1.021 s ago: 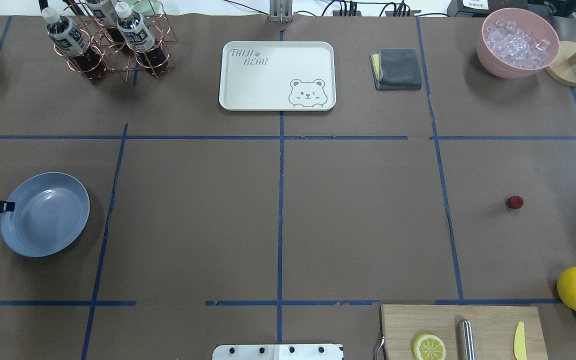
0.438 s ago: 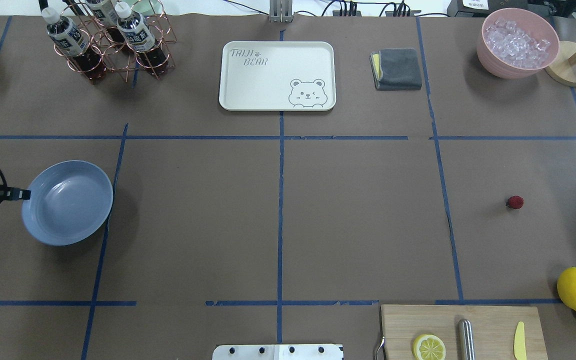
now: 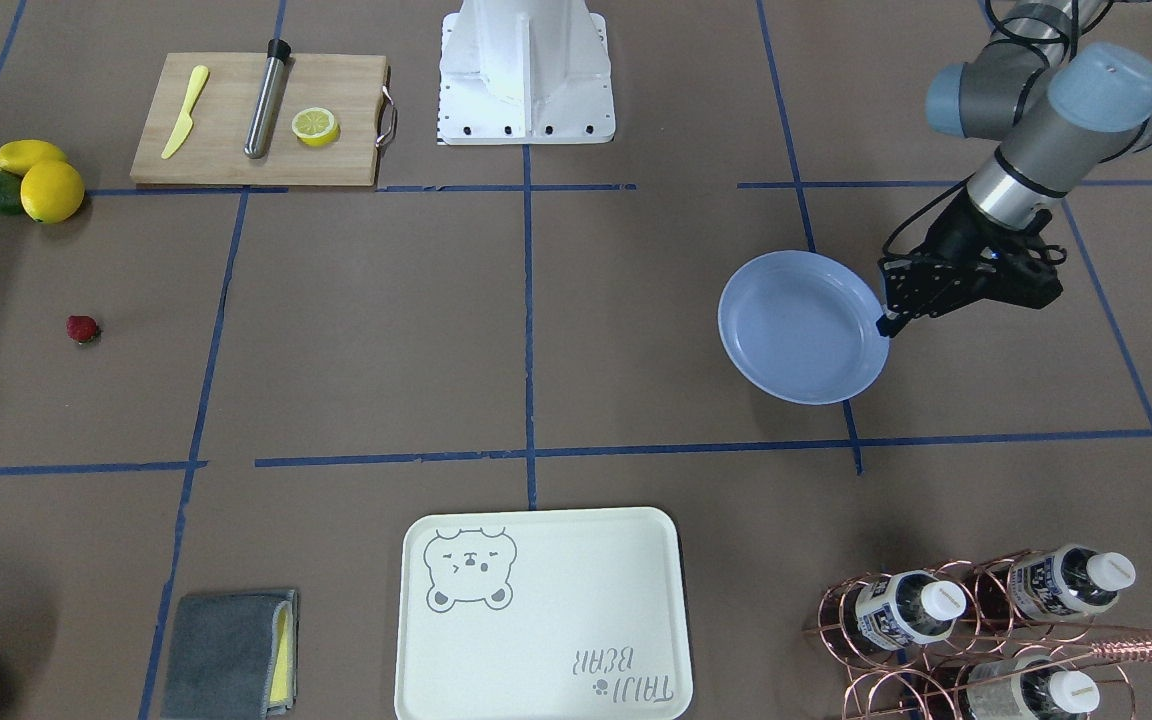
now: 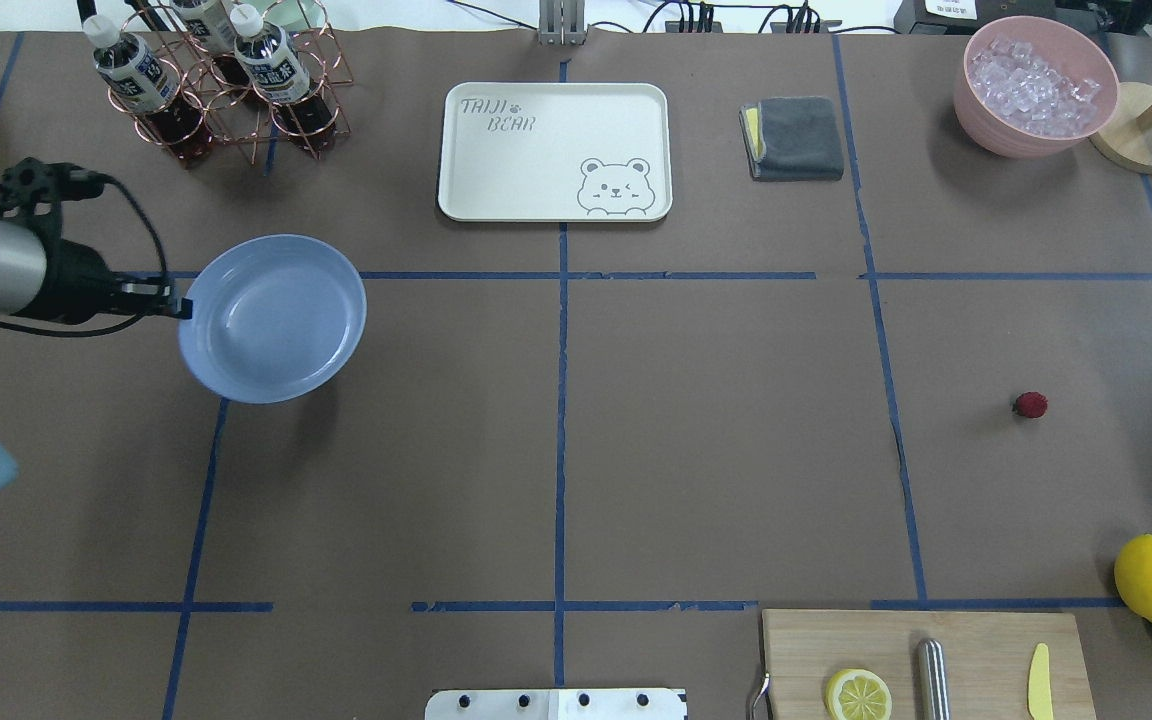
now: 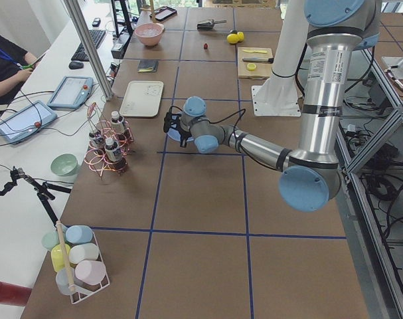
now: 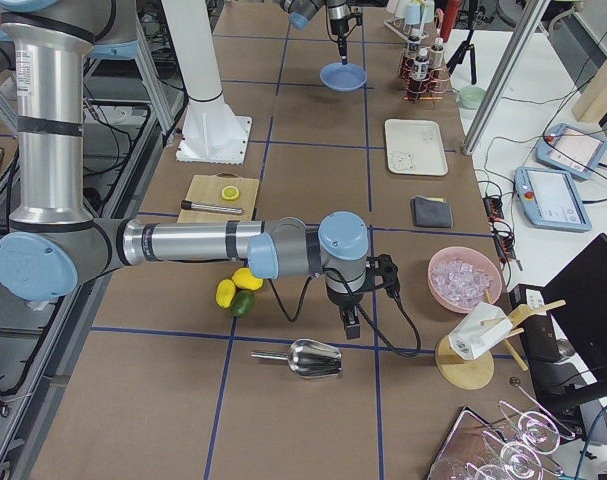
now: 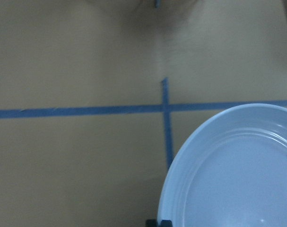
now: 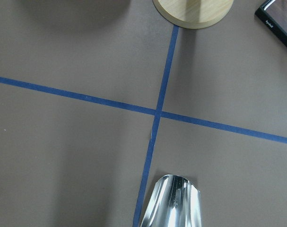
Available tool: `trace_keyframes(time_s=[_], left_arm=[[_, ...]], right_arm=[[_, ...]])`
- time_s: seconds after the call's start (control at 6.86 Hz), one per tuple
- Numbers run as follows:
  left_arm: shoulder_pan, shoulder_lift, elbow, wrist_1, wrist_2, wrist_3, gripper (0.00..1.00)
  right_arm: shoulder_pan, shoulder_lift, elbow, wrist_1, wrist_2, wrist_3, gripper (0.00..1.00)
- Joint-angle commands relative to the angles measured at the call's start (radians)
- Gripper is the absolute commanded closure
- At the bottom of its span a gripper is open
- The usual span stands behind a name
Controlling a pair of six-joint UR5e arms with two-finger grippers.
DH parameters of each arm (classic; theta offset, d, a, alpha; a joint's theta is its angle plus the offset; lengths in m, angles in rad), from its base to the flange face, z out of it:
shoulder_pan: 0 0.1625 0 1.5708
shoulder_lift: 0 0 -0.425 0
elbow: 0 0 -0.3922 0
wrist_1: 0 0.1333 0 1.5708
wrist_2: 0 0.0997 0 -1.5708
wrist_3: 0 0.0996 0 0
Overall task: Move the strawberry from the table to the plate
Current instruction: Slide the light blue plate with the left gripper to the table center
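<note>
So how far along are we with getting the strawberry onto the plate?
Done: the left tool grips the plate by its rim. In hand: that plate seems held off the table, far across from the strawberry. Left: the strawberry lies untouched on the table, and the right tool is not at it, so pickup and placing remain.

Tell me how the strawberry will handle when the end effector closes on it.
The strawberry is tiny and rounded, so it probably weighs little and may roll or skid on the flat table if nudged. If real, it likely bruises under a hard squeeze.
</note>
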Motion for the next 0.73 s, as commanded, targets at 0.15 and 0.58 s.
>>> trace_keyframes(time_s=[0.15, 0.58], left_arm=[[0.216, -0.326, 0.052, 0.264, 0.188, -0.159, 1.0], [0.37, -0.364, 0.091, 0.255, 0.275, -0.221, 1.0]], right_arm=[[0.0, 0.008, -0.002, 0.0, -0.002, 0.035, 0.0], [0.0, 0.02, -0.005, 0.0, -0.003, 0.043, 0.0]])
